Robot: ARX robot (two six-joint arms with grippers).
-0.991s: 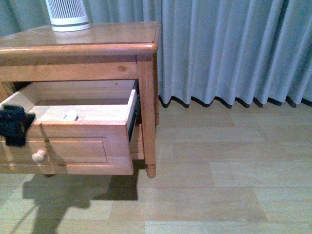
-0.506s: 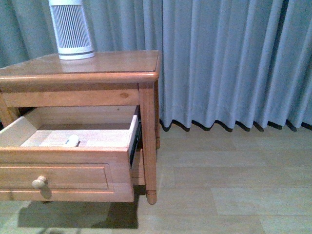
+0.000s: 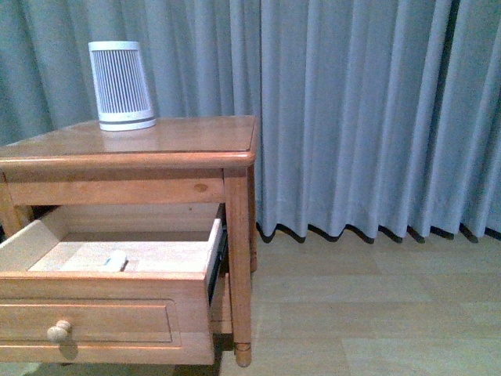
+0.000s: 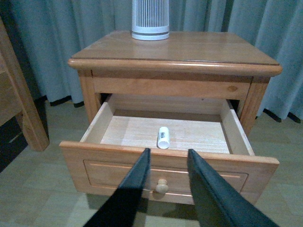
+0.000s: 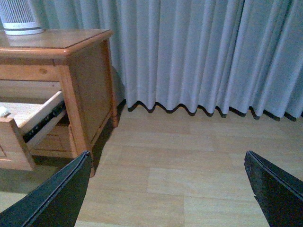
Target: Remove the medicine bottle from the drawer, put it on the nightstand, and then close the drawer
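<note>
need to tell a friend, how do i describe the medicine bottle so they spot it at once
Find the reddish-brown nightstand by the curtain; its drawer is pulled open. On the pale drawer floor lies the medicine bottle, a small white cylinder on its side, far smaller than the slatted white appliance on top.

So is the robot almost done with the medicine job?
Not nearly. The drawer is open, that's done. The medicine bottle lies inside it, and the left gripper is open in front, holding nothing. To do: grab the bottle, set it on the nightstand, shut the drawer.
</note>
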